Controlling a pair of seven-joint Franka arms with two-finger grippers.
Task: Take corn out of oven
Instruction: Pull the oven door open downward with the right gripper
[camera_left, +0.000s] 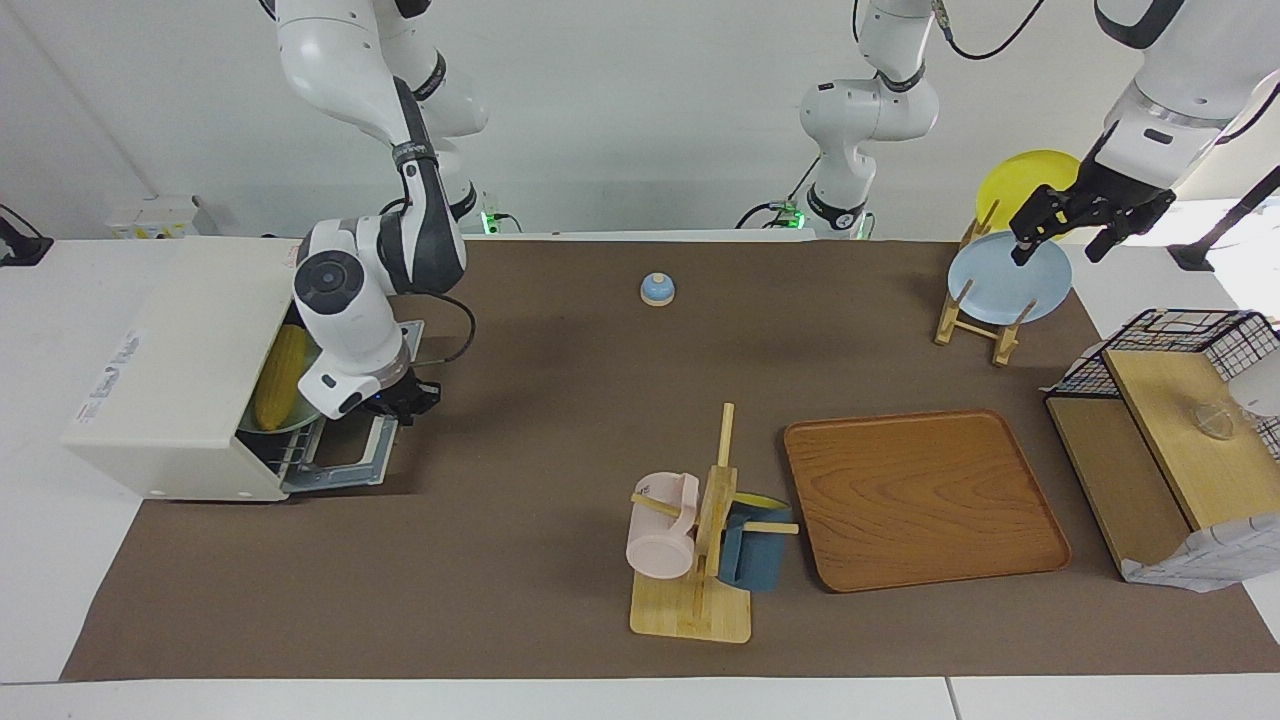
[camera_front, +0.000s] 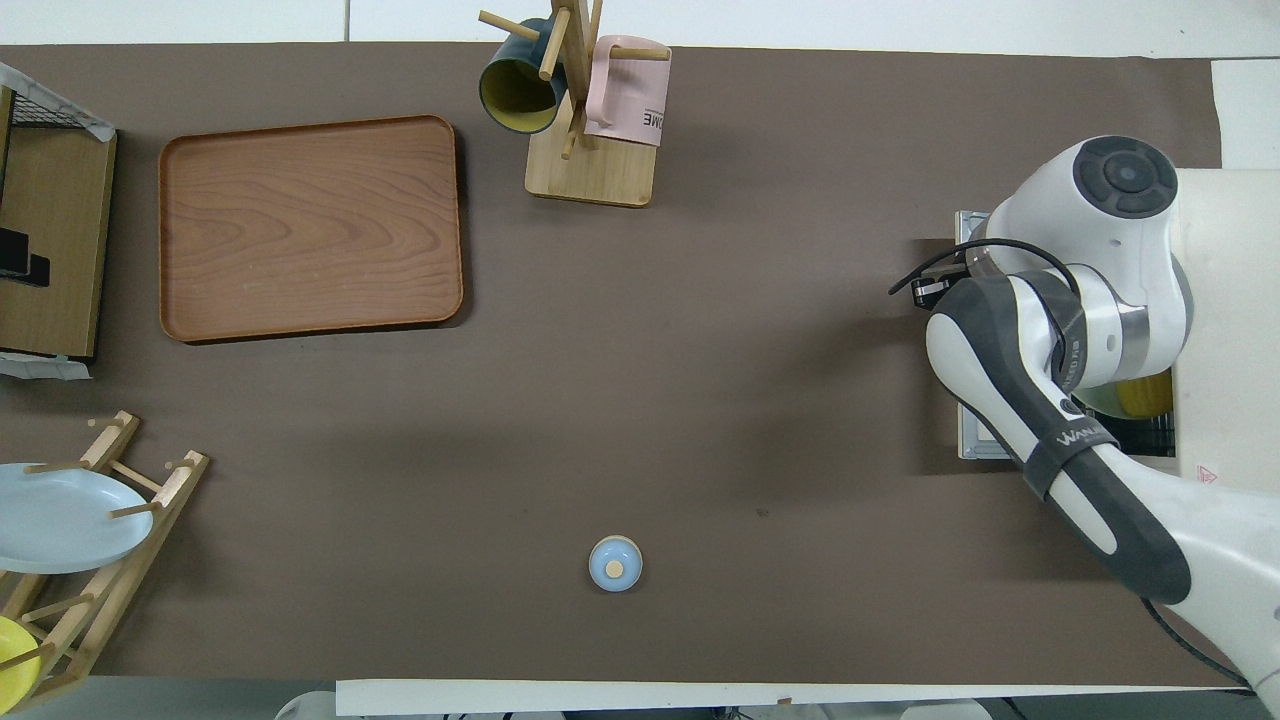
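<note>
Oven (camera_left: 170, 370) at the right arm's end of the tabletop (camera_left: 520, 400), door (camera_left: 345, 455) swung fully down and lying flat in front of the opening. Corn (camera_left: 280, 377) inside the oven, resting on a pale green plate (camera_left: 290, 420), one yellow end also peeking out in the overhead view (camera_front: 1145, 397). Right gripper (camera_left: 405, 400) low over the handle edge of the lowered door, just in front of the corn and apart from it; cannot tell whether its fingers are spread or pressed together. Mostly hidden under the right arm's own wrist from overhead.

Left gripper (camera_left: 1062, 245) up in the air at the left arm's end, over a light blue plate (camera_left: 1008, 282) standing in a wooden rack (camera_left: 975, 325); fingers (camera_left: 1025, 247) spread, nothing between them. Waiting there. Yellow plate (camera_left: 1025, 180) in the same rack, just past those fingers toward the robots.

Well apart from both sets of fingers: a small blue bell (camera_left: 657, 289) mid-tabletop, a wooden tray (camera_left: 925, 500), and a mug stand (camera_left: 700, 590) carrying a pink mug (camera_left: 660, 530) and a dark blue mug (camera_left: 755, 550). Wire basket (camera_left: 1180, 350) on a wooden shelf (camera_left: 1170, 460) at the tabletop's edge, below the spread fingers in the facing view.
</note>
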